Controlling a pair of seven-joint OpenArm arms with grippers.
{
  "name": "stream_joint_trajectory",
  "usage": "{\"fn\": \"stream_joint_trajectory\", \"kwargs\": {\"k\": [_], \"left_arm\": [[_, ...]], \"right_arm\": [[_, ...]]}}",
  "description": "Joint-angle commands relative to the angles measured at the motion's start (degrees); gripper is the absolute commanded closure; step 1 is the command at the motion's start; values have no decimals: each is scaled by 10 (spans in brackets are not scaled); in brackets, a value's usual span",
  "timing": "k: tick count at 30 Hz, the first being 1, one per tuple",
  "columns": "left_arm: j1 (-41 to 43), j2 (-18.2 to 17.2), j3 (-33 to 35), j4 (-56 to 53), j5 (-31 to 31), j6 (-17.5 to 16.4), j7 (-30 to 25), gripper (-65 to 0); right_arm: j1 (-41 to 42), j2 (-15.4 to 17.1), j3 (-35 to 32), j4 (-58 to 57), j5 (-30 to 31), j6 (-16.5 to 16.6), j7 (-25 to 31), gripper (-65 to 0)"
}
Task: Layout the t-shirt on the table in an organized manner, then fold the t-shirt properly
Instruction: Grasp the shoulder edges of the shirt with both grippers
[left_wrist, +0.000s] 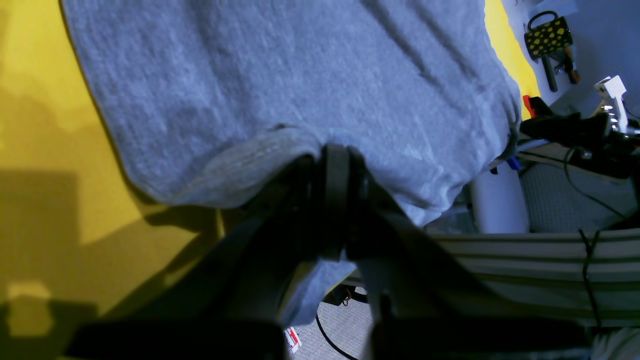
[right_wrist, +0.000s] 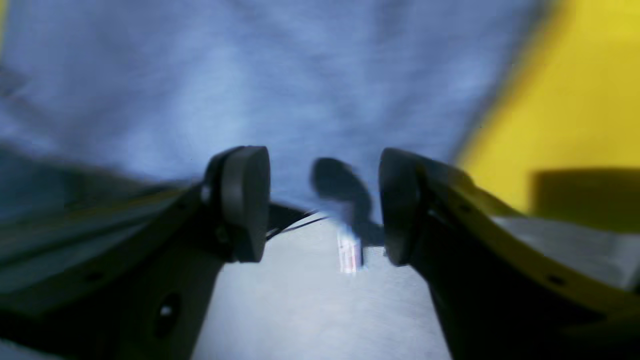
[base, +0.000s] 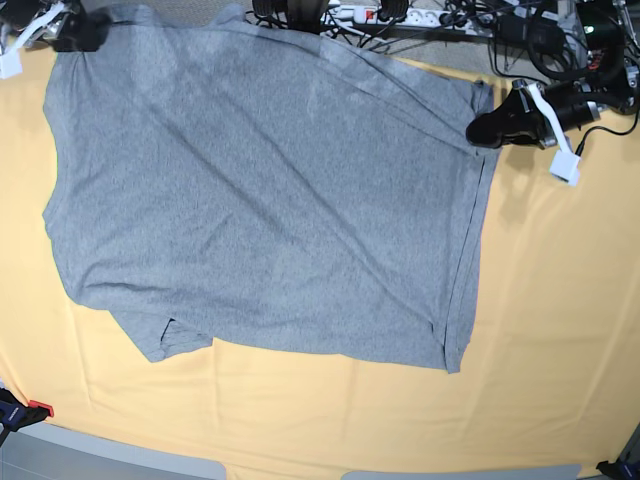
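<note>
T-shirt (base: 270, 190) spread mostly flat on table (base: 560, 330), folding not begun; left pincer (left_wrist: 336, 157) pinches its edge, right pincer (right_wrist: 324, 200) gapes wide w/ nothing held.

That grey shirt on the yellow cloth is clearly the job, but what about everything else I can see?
Part of the job:
t-shirt
table
left gripper, shut on the shirt's edge
right gripper, open

Just lying about:
power strip
cables
</note>
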Motion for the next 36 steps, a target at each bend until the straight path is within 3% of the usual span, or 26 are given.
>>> {"fn": "stream_joint_trajectory", "kwargs": {"k": [1,5,12,18,22,30,33,36], "left_arm": [[-1,-9,-4,7,-18,-3,-6,0],[-2,-9,-4,7,-18,-3,-6,0],[-2,-9,-4,7,-18,-3,-6,0],[-2,-9,-4,7,-18,-3,-7,0],[-2,-9,-4,7,-18,-3,-7,0],[-2,-9,-4,7,-18,-3,-7,0],[-2,-9,-4,7,-18,-3,-7,0],[-2,-9,-4,7,-18,-3,-7,0]], "right_arm": [[-6,9,6,9,-7,3,23,-362],[-6,8,6,9,-28,3,33,-362],[-6,8,6,9,-130,-2,95,-362],[-6,8,6,9,-118,-3,88,-365],[-7,8,6,9,-59,3,48,-395],[-7,8,6,9,57,3,-10,-394],[-6,8,6,9,49,3,-8,-394],[-7,7,6,8,-7,3,24,-394]]}}
